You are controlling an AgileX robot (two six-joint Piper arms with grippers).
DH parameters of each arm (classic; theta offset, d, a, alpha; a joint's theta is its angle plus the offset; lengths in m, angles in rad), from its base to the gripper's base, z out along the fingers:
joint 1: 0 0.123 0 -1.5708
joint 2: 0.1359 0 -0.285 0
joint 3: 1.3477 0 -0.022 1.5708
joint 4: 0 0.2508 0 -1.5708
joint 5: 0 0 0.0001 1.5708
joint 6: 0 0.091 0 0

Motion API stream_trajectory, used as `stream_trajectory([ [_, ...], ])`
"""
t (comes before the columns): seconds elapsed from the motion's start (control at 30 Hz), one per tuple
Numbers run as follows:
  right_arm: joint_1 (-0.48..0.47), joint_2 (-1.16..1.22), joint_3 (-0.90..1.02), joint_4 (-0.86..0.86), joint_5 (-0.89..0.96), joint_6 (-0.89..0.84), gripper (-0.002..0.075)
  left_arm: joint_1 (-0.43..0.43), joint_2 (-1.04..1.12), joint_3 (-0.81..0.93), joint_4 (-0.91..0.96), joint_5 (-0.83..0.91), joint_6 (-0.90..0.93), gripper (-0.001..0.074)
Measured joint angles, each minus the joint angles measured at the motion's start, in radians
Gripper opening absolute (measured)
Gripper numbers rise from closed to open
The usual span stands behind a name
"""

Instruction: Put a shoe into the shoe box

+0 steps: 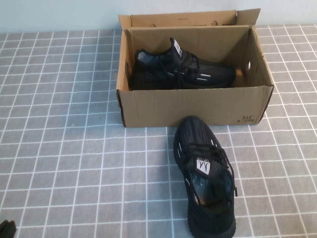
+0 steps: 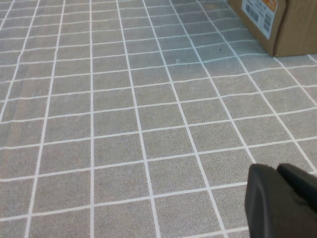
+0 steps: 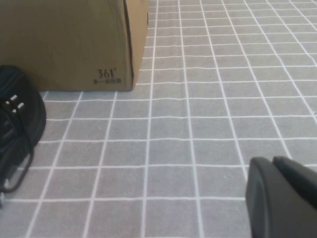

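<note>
The shoe (image 1: 205, 176), a black mesh sneaker with a white tongue label and bluish lining, lies on the table in front of the shoe box, toe toward it. Its edge shows in the right wrist view (image 3: 17, 124). The brown cardboard shoe box (image 1: 193, 105) stands open at the back, lid flap up; it also shows in the left wrist view (image 2: 292, 25) and the right wrist view (image 3: 64, 44). My left gripper (image 2: 277, 171) is shut and empty above bare table, at the high view's near left corner (image 1: 7, 229). My right gripper (image 3: 270, 161) is shut and empty, to the right of the shoe.
The mate sneaker (image 1: 181, 69), with a white striped heel tab, sits upright inside the box. A grey cloth with a white grid (image 1: 74, 163) covers the table. An orange-and-white label (image 2: 261, 12) is on the box's end wall.
</note>
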Motion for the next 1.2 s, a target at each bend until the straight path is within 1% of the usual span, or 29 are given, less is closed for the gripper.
stream_trajectory([
  [0.07,0.0,0.0,0.0,0.031,-0.004,0.0,-0.0016,0.0,0.0,0.0,0.0,0.0,0.0,-0.0001],
  [0.13,0.0,0.0,0.0,0.104,-0.02,0.0,-0.0016,0.0,0.0,0.0,0.0,0.0,0.0,-0.0001],
  [0.2,0.0,0.0,0.0,0.233,-0.057,0.0,-0.0016,0.0,0.0,0.0,0.0,0.0,0.0,-0.0001],
  [0.33,0.0,0.0,0.0,0.551,-0.165,0.0,-0.0016,0.0,0.0,0.0,0.0,0.0,0.0,-0.0001],
  [0.4,0.0,0.0,0.0,0.668,-0.212,0.0,-0.0016,0.0,0.0,0.0,0.0,0.0,0.0,-0.0001],
  [0.57,0.0,0.0,0.0,0.785,-0.256,0.0,-0.0016,0.0,0.0,0.0,0.0,0.0,0.0,-0.0001],
  [0.67,0.0,0.002,-0.017,0.8,-0.179,0.0,-0.0016,0.0,0.0,0.0,0.0,0.0,0.0,-0.0001],
  [0.77,0.0,0.061,-0.111,0.778,-0.031,0.0,-0.0016,0.0,0.0,0.0,0.0,0.0,0.0,-0.0001],
  [0.93,0.0,0.323,-0.358,0.605,0.302,-0.01,-0.0016,0.0,0.0,0.0,0.0,0.0,0.0,-0.0001],
  [1.03,0.0,0.506,-0.489,0.531,0.48,-0.074,-0.0016,0.0,0.0,0.0,0.0,0.0,0.0,-0.0001],
  [1.1,0.0,0.629,-0.563,0.509,0.564,-0.134,-0.0016,0.0,0.0,0.0,0.0,0.0,0.0,-0.0001],
  [1.2,0.0,0.785,-0.676,0.479,0.627,-0.226,-0.0016,0.0,0.0,0.0,0.0,0.0,0.0,-0.0001],
])
